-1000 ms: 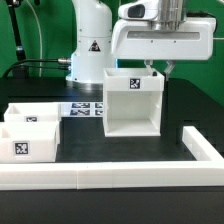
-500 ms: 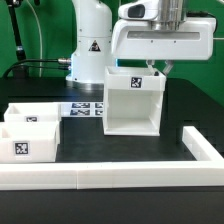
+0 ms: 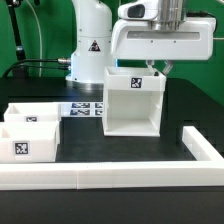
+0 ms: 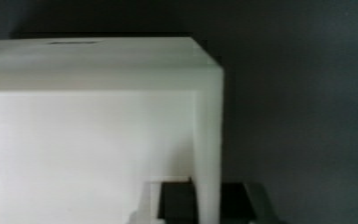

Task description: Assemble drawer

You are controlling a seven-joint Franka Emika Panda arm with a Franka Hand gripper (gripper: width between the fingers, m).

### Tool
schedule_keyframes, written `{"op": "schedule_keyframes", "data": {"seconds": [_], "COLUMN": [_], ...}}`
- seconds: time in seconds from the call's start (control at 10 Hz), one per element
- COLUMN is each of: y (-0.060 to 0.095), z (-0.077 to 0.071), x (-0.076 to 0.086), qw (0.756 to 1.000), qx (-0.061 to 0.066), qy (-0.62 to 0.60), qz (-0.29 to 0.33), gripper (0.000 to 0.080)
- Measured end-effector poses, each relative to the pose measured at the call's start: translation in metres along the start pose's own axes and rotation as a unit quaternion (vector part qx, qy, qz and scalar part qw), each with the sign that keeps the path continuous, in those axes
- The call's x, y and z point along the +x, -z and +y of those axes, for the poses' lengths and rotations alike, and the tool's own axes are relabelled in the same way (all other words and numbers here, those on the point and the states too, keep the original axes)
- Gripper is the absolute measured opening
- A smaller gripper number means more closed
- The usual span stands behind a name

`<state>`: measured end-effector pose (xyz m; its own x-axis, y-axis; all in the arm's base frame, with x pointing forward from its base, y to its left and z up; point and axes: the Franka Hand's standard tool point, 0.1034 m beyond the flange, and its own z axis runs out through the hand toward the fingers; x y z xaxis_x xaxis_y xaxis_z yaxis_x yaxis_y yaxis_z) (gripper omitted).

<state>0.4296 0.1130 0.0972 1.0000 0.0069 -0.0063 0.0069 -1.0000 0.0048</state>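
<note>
The white drawer housing [image 3: 133,105] stands upright mid-table with its open face toward the camera and a tag on its front panel above the opening. My gripper [image 3: 155,68] is at the top edge of its side wall on the exterior view's right. In the wrist view the housing [image 4: 87,120] fills most of the frame. Its thin side wall runs between my two dark fingers [image 4: 179,203], which lie against it on both sides, so my gripper [image 4: 208,200] is shut on that wall. Two small white trays [image 3: 33,113] [image 3: 28,140] sit at the exterior view's left, the nearer one with a tag.
The marker board [image 3: 85,107] lies flat between the trays and the housing. A long low white wall strip [image 3: 120,177] runs along the front and turns up the exterior view's right side [image 3: 203,150]. The arm's base [image 3: 90,45] stands behind the housing.
</note>
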Motion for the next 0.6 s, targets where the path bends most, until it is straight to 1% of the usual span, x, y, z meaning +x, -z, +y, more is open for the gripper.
{"op": "schedule_keyframes", "data": {"seconds": [0.1,0.2,0.3,0.5,0.6], "y": [0.000,0.001,0.001,0.002,0.002], "z": [0.001,0.003,0.004,0.006,0.007], "x": [0.011,0.028,0.042,0.075,0.086], "qw": [1.000,1.000,1.000,0.999,0.999], "qx": [0.002,0.006,0.009,0.013,0.015], "qy": [0.008,0.016,0.017,0.017,0.019], "qz": [0.004,0.011,0.013,0.026,0.032], "gripper": [0.0037,0.0037,0.0037,0.0037,0.0037]}}
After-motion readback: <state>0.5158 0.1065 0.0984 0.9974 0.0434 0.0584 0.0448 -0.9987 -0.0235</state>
